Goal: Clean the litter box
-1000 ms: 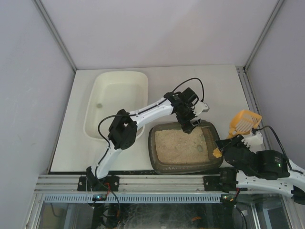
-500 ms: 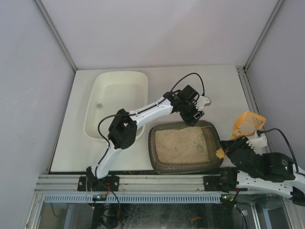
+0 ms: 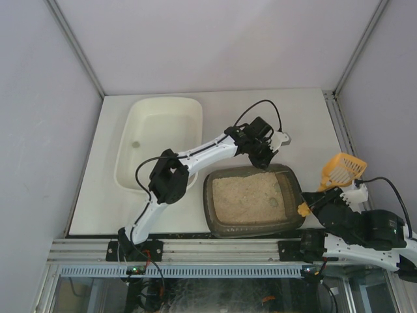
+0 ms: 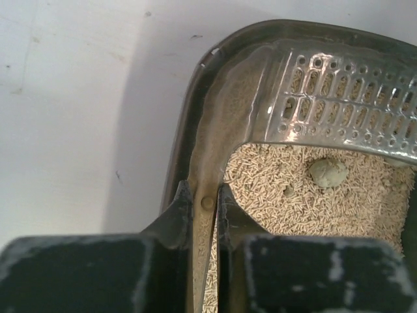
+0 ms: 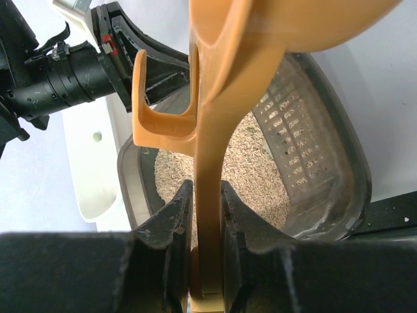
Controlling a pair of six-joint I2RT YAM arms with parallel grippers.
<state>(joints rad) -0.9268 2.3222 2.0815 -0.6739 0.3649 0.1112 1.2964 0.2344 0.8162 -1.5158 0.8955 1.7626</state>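
The litter box [image 3: 208,195], a dark grey-brown tray of beige litter, lies at the front middle of the table. My left gripper [image 3: 264,159] is shut on its far rim, and in the left wrist view both fingers of the left gripper [image 4: 206,202] pinch the thin edge of the litter box [image 4: 195,117]. A grey-green clump [image 4: 329,173] lies on the litter beside a perforated wall. To the box's right, my right gripper [image 3: 320,197] is shut on the handle of an orange scoop [image 3: 343,168]. In the right wrist view the right gripper [image 5: 207,195] grips that scoop [image 5: 218,98] upright.
A larger cream-white tub [image 3: 127,130] stands at the back left, with a small dark lump [image 3: 136,144] inside. The left arm reaches across between the tub and the tray. An aluminium rail [image 3: 195,249] runs along the near edge.
My left gripper went from open to shut on the tray's far rim. The right arm drew slightly right with the scoop.
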